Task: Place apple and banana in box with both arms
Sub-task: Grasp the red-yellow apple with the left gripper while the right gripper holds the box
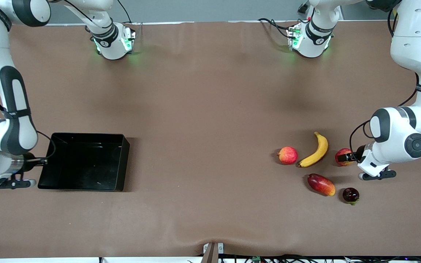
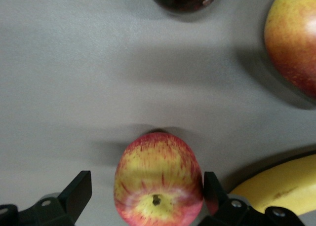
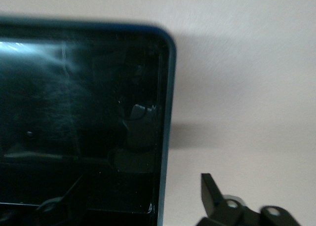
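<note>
The apple (image 1: 343,156), red with yellow streaks, lies on the table at the left arm's end. My left gripper (image 1: 350,157) is down at it and open, one finger on each side of the apple (image 2: 157,186); one of the fingers (image 2: 213,186) is right against its skin, the other stands apart. The banana (image 1: 316,150) lies beside the apple, toward the table's middle, and its end shows in the left wrist view (image 2: 284,189). The black box (image 1: 115,162) sits at the right arm's end. My right gripper (image 1: 43,160) is open astride the box's end wall (image 3: 166,137).
A pinkish-red round fruit (image 1: 287,155) lies beside the banana toward the table's middle. A red-orange mango (image 1: 321,184) and a dark round fruit (image 1: 351,195) lie nearer to the front camera than the apple. Brown table stretches between the box and the fruits.
</note>
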